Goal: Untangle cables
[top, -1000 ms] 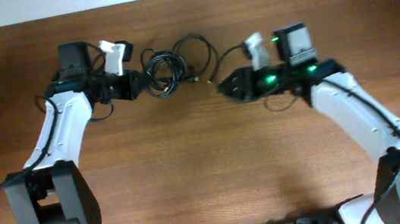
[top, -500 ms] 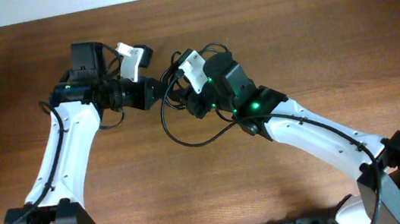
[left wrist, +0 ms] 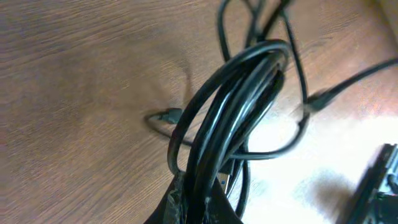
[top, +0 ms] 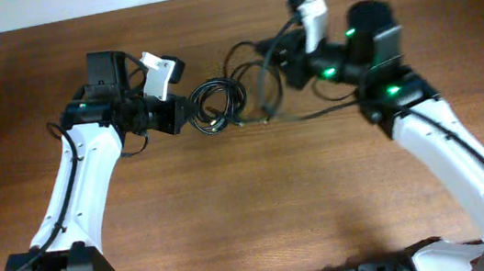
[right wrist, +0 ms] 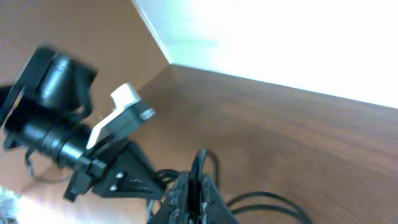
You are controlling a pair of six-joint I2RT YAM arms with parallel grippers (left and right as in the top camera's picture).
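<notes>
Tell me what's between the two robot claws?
Overhead view: the black cables, a coiled bunch by the left gripper, loose loops toward the right gripper.

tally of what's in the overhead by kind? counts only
Cable tangle: 1 (black; separate cords cannot be counted)
Arms: 2, left arm and right arm
Grippers: 2, left gripper and right gripper, each shut on the cable tangle
Table: 1
Total: 6
</notes>
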